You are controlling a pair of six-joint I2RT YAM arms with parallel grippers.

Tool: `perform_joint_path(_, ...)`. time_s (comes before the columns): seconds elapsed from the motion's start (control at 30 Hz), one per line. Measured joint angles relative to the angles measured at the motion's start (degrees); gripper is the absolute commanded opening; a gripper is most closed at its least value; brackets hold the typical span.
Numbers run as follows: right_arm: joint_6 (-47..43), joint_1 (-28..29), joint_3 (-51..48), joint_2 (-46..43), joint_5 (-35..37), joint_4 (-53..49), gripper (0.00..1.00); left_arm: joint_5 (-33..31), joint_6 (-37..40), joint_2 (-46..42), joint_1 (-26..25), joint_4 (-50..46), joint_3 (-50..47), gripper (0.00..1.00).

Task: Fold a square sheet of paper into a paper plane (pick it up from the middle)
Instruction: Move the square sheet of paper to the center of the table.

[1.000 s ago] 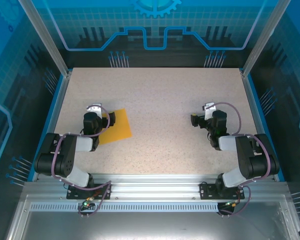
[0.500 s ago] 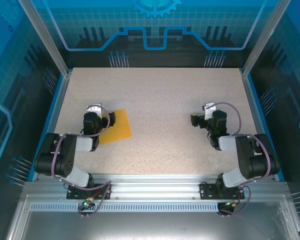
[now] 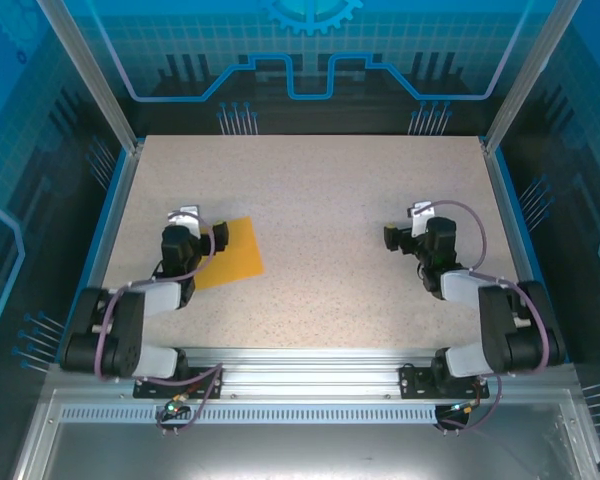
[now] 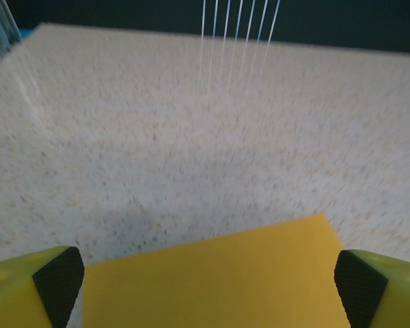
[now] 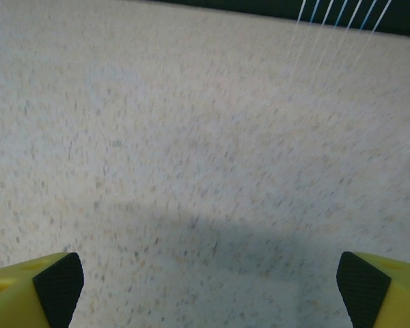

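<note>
The square sheet of paper (image 3: 235, 252) lies flat and unfolded on the left part of the speckled tabletop (image 3: 320, 190), turned a little so that its edges run at a slant to the tabletop's sides. The left gripper (image 4: 208, 279) sits over the sheet's left portion with its jaws spread wide and nothing caught between them. In the left wrist view the orange-yellow paper fills the space between the two black, textured pads (image 4: 58, 277), with its far edge and one corner reaching out ahead of them. The pads do not touch the paper. Well apart, on the right side of the tabletop, the right gripper (image 5: 208, 279) has its jaws just as wide, with bare speckled surface under them and nothing held. Both arms reach forward from their bases on the aluminium rail (image 3: 300, 360) at the near edge, and blue translucent panels (image 3: 310, 50) enclose the tabletop.
</note>
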Motion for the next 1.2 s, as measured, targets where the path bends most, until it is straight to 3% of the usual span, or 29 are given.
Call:
perform_joint_path(0.2, 5.42, 0.20, 10.45, -14.45, -3.13, -24.09, 0.99, -0.90, -8.02, -19.45, 0.57, -17.49, 3.91, 0.99)
perform_joint_path(0.33, 14.53, 0.13, 18.93, -18.47, -6.67, -39.12, 0.99, -3.21, -18.43, -25.09, 0.70, -33.70, 11.41, 0.99)
perform_joint_path(0.43, 19.52, 0.07, 19.21, -20.87, -13.79, -45.29, 1.00, -0.79, -23.61, -27.17, 0.94, -42.07, 14.14, 0.99)
perform_joint_path(0.63, 26.16, 0.85, 14.73, -25.55, -23.93, -51.45, 0.99, 13.11, -27.61, -22.84, 1.01, -51.56, 16.02, 0.98)
perform_joint_path(0.77, 26.95, 3.63, 14.64, -24.59, -27.32, -53.99, 0.99, 19.08, -28.13, -19.54, 0.81, -55.19, 16.06, 0.98)
perform_joint_path(0.93, 26.95, 9.27, 15.82, -18.21, -28.22, -56.48, 1.00, 22.56, -28.09, -15.74, -1.05, -57.37, 16.09, 0.99)
perform_joint_path(1.2, 27.26, 18.75, 19.71, -10.10, -23.41, -57.94, 0.99, 24.87, -27.69, -3.78, -4.98, -58.60, 17.18, 0.99)
